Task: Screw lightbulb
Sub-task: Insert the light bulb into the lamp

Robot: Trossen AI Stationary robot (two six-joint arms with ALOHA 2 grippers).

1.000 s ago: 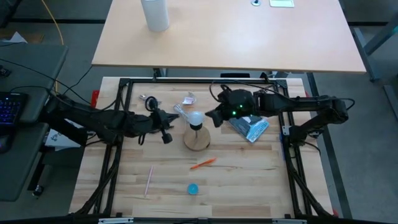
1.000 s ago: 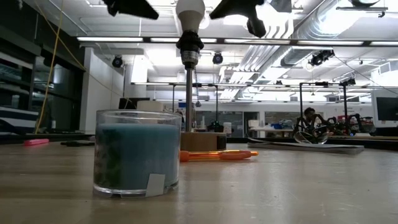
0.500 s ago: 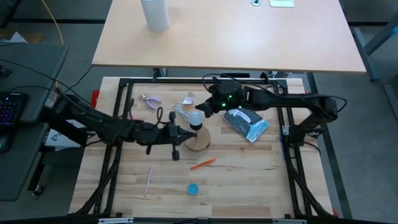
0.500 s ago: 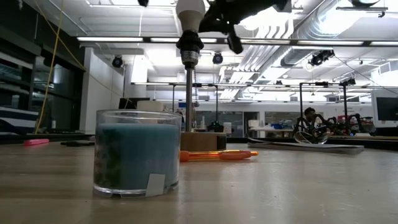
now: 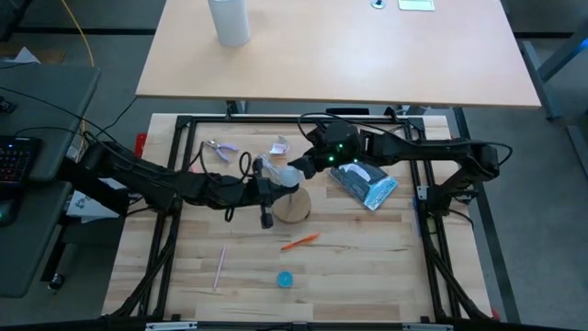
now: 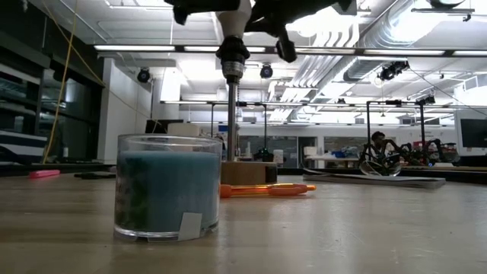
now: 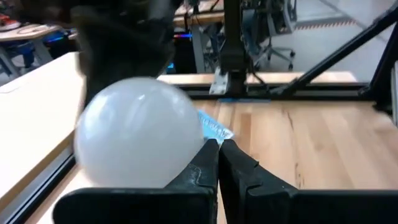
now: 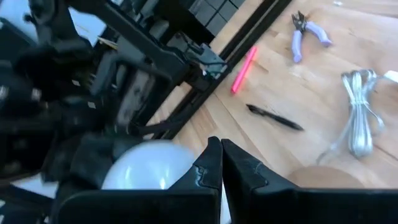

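Observation:
The white lightbulb (image 7: pixel 137 134) stands upright in the dark socket (image 6: pixel 232 57) on a thin stem above the round wooden base (image 5: pixel 292 210). It also shows in the right wrist view (image 8: pixel 149 167) and the low view (image 6: pixel 233 17). My left gripper (image 7: pixel 219 163) is shut, level with the bulb on its left side (image 5: pixel 278 187). My right gripper (image 8: pixel 221 163) is shut, close against the bulb's far right side (image 5: pixel 301 165). In the high view the two grippers hide only the edges of the bulb. My left gripper lays the outer side of one shut finger (image 7: pixel 202 165) against the bulb's round glass (image 7: pixel 183 146). It comes level from the table's left. The bulb stays upright in its socket. My right gripper lays the outer side of one shut finger (image 8: pixel 205 167) against the bulb's glass (image 8: pixel 180 163). It comes from the table's far right, slanting down.
A blue candle jar (image 6: pixel 167 186) stands near the front edge (image 5: pixel 286 279). An orange pen (image 5: pixel 300 241) lies in front of the base and a pink pen (image 5: pixel 220 265) at the front left. Pliers (image 5: pixel 219 147), a coiled cable (image 8: pixel 360 124) and a blue-white packet (image 5: pixel 367 184) lie behind.
My left gripper has gone toward the table's right, up to the bulb's side. My right gripper has gone from the bulb's right toward the far left, up against the bulb, and has stayed there for the last half second. The bulb has stayed upright on its stem.

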